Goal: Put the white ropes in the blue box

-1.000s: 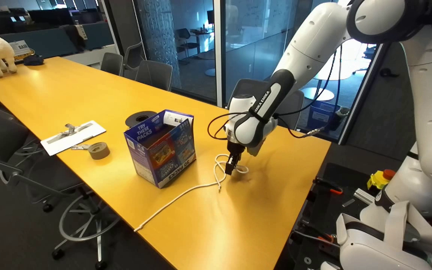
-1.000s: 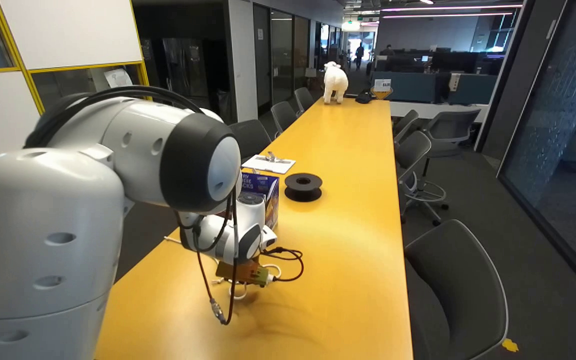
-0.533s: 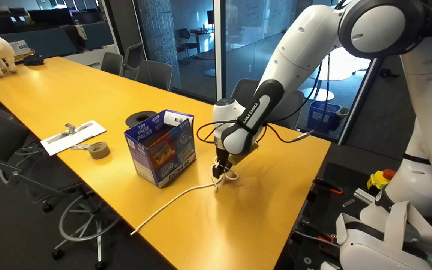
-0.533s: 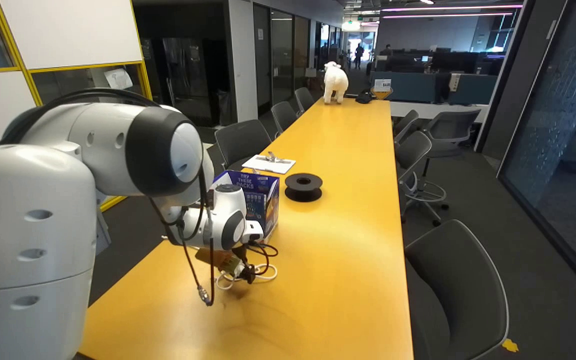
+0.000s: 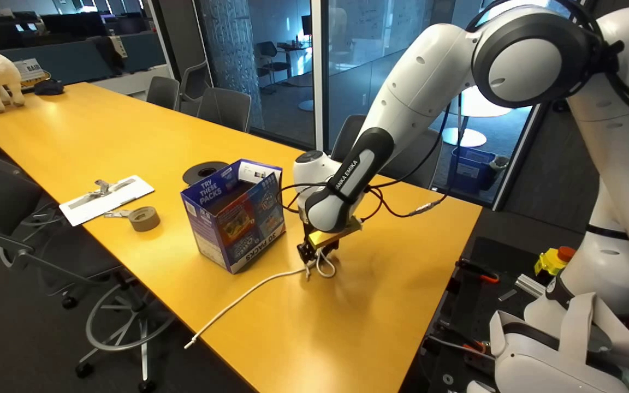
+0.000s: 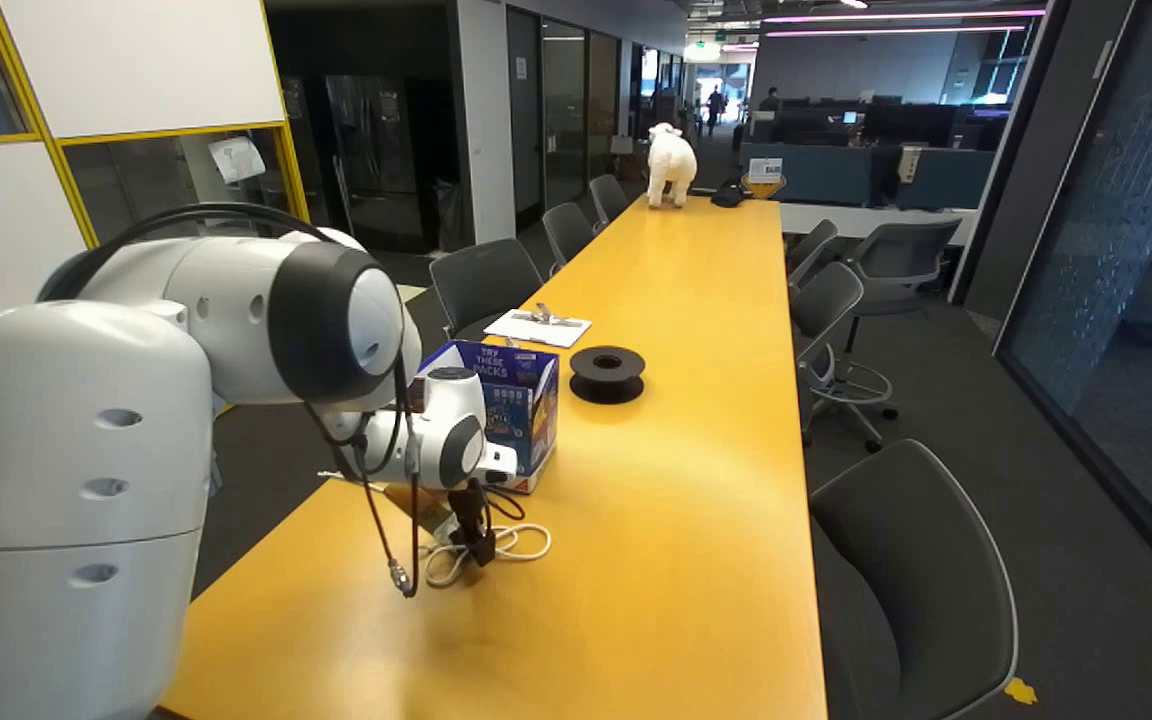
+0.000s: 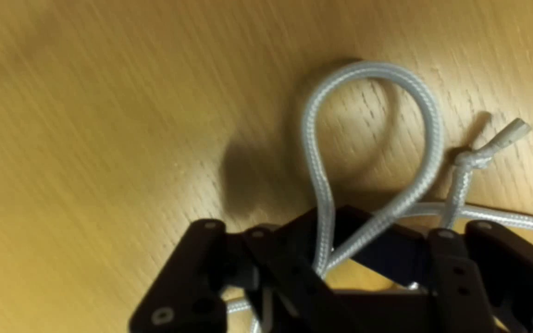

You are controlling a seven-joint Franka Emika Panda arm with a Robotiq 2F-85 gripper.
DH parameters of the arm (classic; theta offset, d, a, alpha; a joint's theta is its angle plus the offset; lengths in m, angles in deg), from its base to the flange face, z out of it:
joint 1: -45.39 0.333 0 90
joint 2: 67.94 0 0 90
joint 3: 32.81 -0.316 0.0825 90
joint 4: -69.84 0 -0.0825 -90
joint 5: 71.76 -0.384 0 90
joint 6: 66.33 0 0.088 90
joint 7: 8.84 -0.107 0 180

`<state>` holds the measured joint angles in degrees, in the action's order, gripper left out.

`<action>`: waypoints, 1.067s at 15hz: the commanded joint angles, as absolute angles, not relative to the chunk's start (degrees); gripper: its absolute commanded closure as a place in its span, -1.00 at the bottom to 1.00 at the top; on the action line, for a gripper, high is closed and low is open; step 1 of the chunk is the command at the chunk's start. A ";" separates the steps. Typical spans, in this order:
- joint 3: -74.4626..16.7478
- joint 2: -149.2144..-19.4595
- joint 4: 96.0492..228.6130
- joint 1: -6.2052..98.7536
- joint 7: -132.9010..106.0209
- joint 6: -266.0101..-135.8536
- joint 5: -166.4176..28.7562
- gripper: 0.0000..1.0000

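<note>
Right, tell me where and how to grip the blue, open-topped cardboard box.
Probably pinch the upper edge of the wall marked 30 PACKS on the blue cardboard box, coming straight down from above: the box stands open side up and its walls look thin, so that wall seems reachable inside and out.

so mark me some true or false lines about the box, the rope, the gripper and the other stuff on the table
1. The box is open at the top. True.
2. The spool is inside the box. False: the spool is on the table, beside the box.
3. The rope forms a loop in the wrist view. True.
4. The gripper is inside the box. False: the gripper is outside the box, at the rope.
5. The sheep lies on its side. False: the sheep stands on its legs.
6. The clipboard lies flat. True.
</note>
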<state>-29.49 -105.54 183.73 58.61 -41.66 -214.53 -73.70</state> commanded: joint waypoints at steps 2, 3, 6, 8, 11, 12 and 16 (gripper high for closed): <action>-26.99 -107.33 179.13 60.53 -48.36 -210.07 -73.93 0.02; -26.63 -107.36 178.63 60.82 -49.65 -209.13 -73.43 -0.11; -26.02 -107.63 177.18 61.35 -52.78 -205.78 -72.39 -0.56; -26.34 -107.92 176.43 60.93 -53.84 -203.97 -72.25 -0.87; -27.26 -108.02 175.73 59.79 -53.77 -201.81 -73.02 -1.00; -27.34 -107.71 175.83 59.63 -53.76 -201.54 -73.04 -1.00; -27.83 -104.74 176.89 58.75 -53.12 -200.67 -73.70 -1.00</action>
<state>-27.25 -107.11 177.17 59.62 -52.76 -202.79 -73.12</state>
